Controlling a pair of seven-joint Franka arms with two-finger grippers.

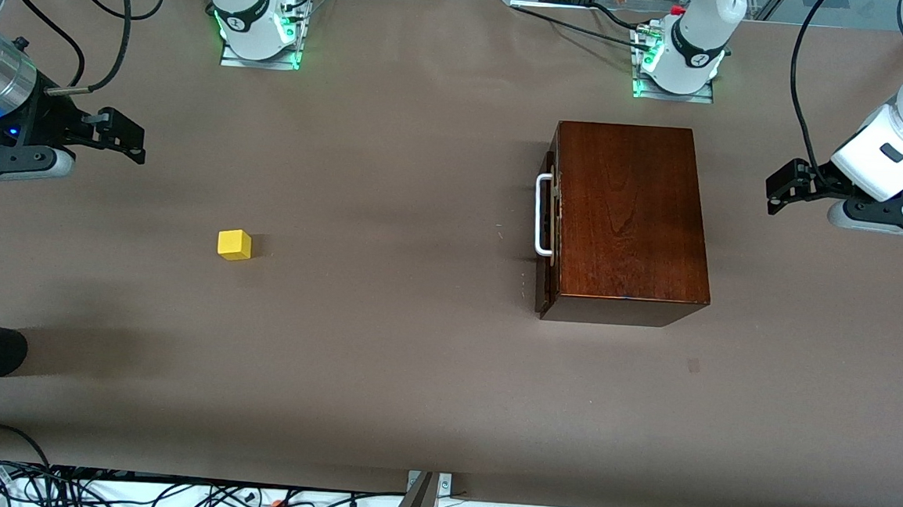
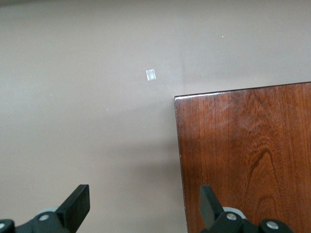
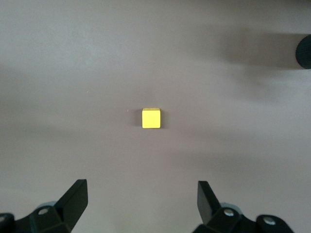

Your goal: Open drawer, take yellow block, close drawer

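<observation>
Drawer (image 1: pixel 546 226) was shut in its box toward the left arm's end; yellow block (image 1: pixel 234 244) sat on the desk (image 1: pixel 382 359). Left tool (image 1: pixel 775 192) and right tool (image 1: pixel 135 142) both hung spread wide, empty.

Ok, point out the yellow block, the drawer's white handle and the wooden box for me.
yellow block (image 1: pixel 234 244): front view, top face of the cube.
white handle (image 1: pixel 542 214): front view, middle of the loop's long bar.
wooden box (image 1: pixel 627 209): front view, centre of its lid.
</observation>
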